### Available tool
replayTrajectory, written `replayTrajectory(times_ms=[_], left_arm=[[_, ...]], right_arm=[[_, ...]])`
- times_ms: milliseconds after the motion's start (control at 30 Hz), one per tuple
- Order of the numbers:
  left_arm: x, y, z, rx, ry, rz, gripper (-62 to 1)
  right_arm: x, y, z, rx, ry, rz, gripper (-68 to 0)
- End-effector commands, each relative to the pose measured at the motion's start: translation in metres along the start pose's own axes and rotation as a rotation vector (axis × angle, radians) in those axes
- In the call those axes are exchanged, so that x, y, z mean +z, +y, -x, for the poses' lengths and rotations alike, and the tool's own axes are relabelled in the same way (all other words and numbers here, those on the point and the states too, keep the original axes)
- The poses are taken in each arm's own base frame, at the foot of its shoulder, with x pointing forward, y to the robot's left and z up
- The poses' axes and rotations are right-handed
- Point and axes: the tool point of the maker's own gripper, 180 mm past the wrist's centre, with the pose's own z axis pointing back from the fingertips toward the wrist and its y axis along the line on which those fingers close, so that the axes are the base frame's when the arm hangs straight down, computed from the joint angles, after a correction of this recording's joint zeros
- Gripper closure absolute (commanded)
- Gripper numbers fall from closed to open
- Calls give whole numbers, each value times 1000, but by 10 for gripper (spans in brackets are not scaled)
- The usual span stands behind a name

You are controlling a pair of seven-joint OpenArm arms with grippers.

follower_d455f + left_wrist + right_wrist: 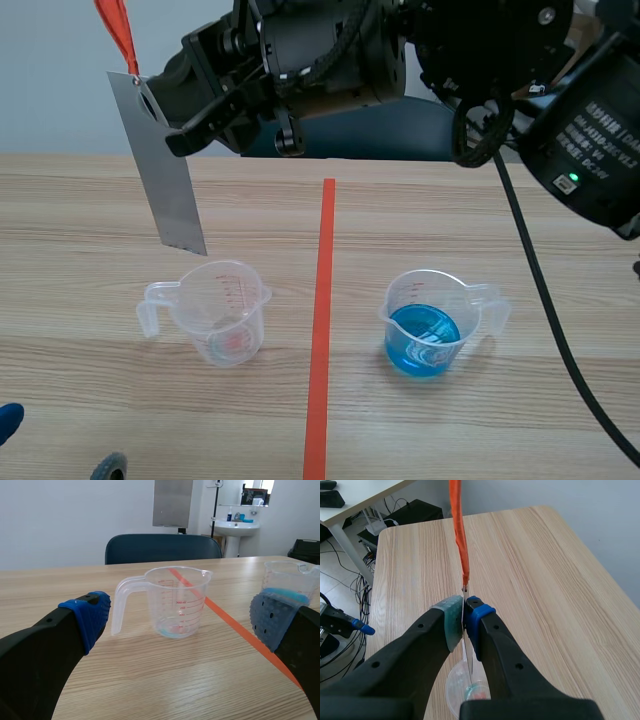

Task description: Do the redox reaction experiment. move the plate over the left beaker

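I'm clenching my right gripper (464, 624) on the plate (160, 165) near its top; thin, stiff, light, likely slippery, it's hanging at eleven o'clock of the left beaker (225, 312).

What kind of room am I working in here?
Likely a lab or workshop room: a washbasin on the far wall, a measuring beaker on the wooden table, loose cables on the floor.

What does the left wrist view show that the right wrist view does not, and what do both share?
Only the left wrist view: the beaker of blue liquid, a blue chair. Only the right wrist view: the right gripper shut on the plate, and the orange ribbon above it. Both: the open left gripper, the plate, the clear left beaker, the wooden table.
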Motion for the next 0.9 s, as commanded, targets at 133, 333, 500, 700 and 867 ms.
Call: replayTrajectory(times_ms=[133, 333, 500, 700, 867], left_arm=[[-2, 3, -7, -10, -28, 3, -588], [-2, 3, -2, -10, -2, 3, -588], [-2, 3, -2, -10, -3, 3, -588], [-2, 3, -2, -10, -3, 3, -588], [-4, 4, -2, -12, -7, 3, -588]], right_arm=[[2, -4, -15, 19, -36, 6, -6], [2, -4, -15, 19, -36, 6, -6], [2, -4, -15, 19, -36, 6, -6], [2, -4, -15, 19, -36, 6, -6], [2, -4, -15, 19, -36, 6, -6]])
